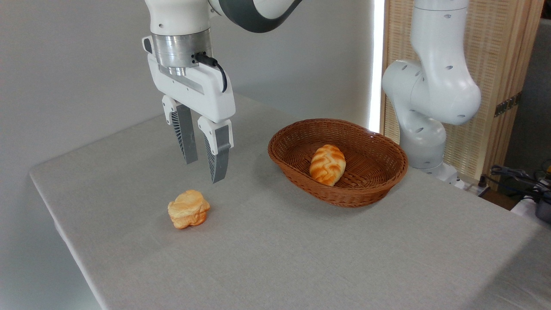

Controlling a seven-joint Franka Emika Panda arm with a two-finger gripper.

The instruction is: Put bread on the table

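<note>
Status: task not yet done, as far as this view shows.

The bread (327, 164), an elongated loaf with pointed ends and a braided golden-orange and cream crust, lies inside the brown oval wicker basket (379, 183). It rests on the basket floor, roughly in the middle, one end towards the camera. Nothing touches it.

The basket stands on the large rectangular surface (301, 258), covered in light grey cloth-like material, right of centre.

The gripper (202, 165), white with grey ribbed fingers, hangs in the air well left of the basket, pointing down. Its fingers are spread with a clear gap between them, and they hold nothing. It is clear of the cloth; its shadow falls below.

Just below and a little left of the gripper, a small lumpy round pale-orange bun (188, 209) sits on the cloth, apart from the fingertips. This is a different item from the braided loaf.

The white arm base (430, 99) stands behind the basket at the right edge.

Judgement on progress:
- Grasping the loaf: not done.
- Lifting it out of the basket: not done.
- Setting it on the cloth: not done.

What is left, in my reading: the gripper must travel right to the basket, come down over the loaf, close across its narrow width, lift it clear of the wicker rim, and place it on a bare patch of cloth. The open area in front of the basket looks suitable.
</note>
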